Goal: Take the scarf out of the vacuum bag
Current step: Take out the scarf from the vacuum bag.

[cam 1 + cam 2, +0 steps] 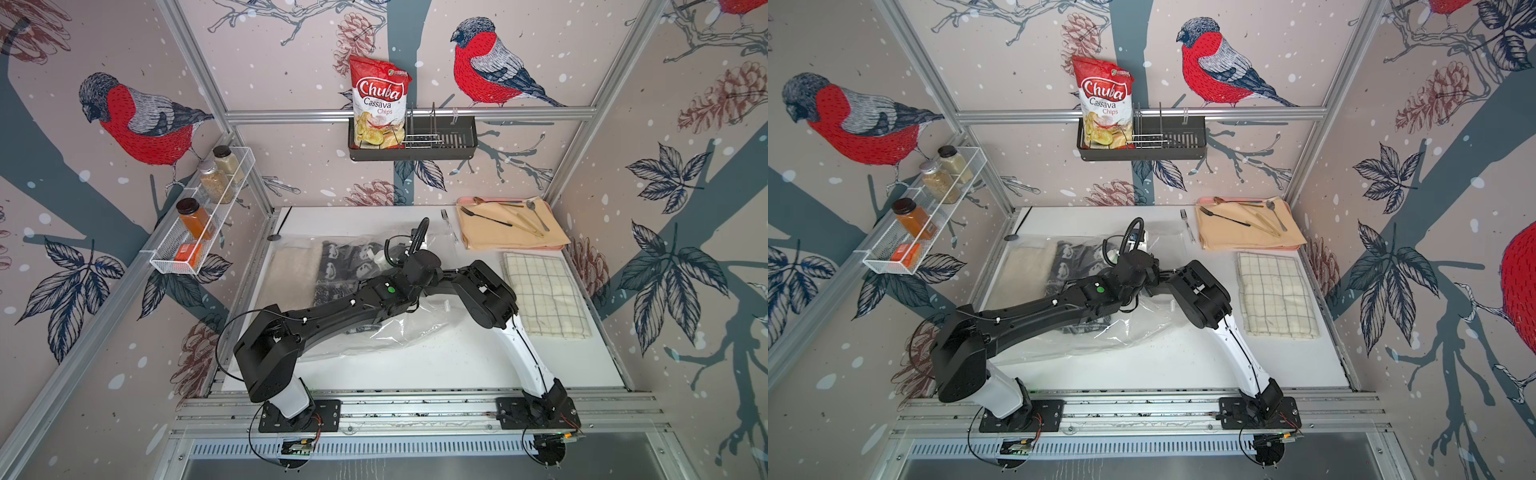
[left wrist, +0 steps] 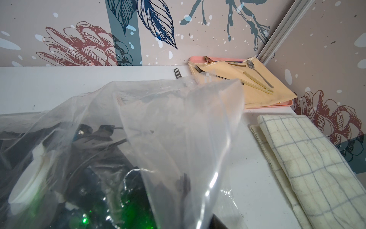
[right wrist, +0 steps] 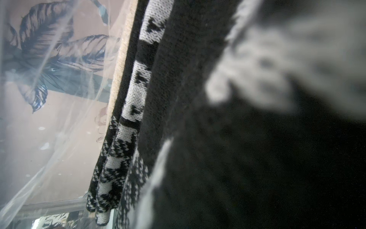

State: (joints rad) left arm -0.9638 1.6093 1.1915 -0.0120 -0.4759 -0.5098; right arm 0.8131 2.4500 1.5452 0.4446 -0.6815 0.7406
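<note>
Clear crinkly plastic of the vacuum bag (image 1: pixel 399 332) lies spread over the middle of the white bench (image 1: pixel 457 361), with the black-and-white knit scarf (image 1: pixel 345 262) inside it beside a beige cloth (image 1: pixel 291 266). Left fingers, themselves unseen, are closed on the bag's film, which tents upward in the left wrist view. Right fingers sit unseen close against the scarf; wide or narrow, I cannot tell
</note>
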